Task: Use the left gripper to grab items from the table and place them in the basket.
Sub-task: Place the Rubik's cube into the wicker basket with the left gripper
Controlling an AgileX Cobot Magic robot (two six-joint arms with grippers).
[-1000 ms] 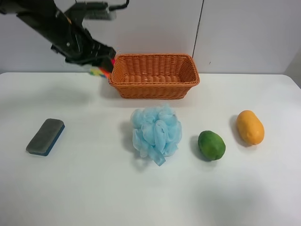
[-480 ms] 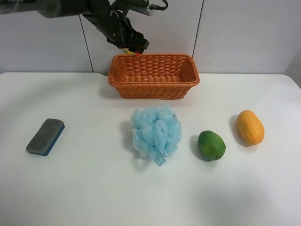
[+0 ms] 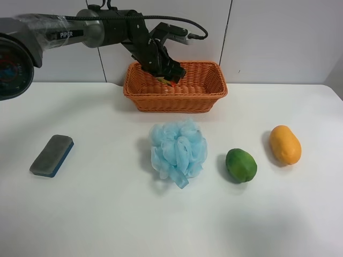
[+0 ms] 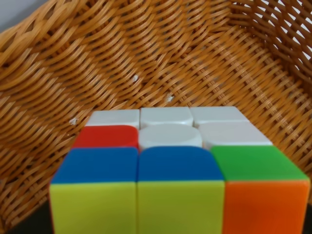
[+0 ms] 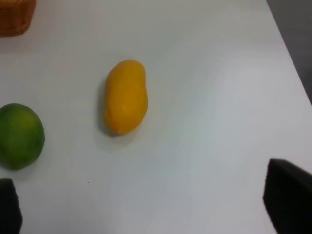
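Observation:
My left gripper, a black claw on the arm marked "PIPER", is shut on the multicoloured puzzle cube and holds it inside the wicker basket, just above its woven floor. On the white table lie the grey-topped blue eraser block, the light-blue bath pouf, the green fruit and the orange-yellow fruit. My right gripper is open and empty above the table, near the orange-yellow fruit and the green fruit.
The basket stands at the table's far edge against a white panelled wall. A corner of the basket shows in the right wrist view. The table's edge runs well to the right of the orange-yellow fruit.
The left arm has carried the cube from beside the basket's left end, over its rim, and down into the basket. The items on the table have not moved.

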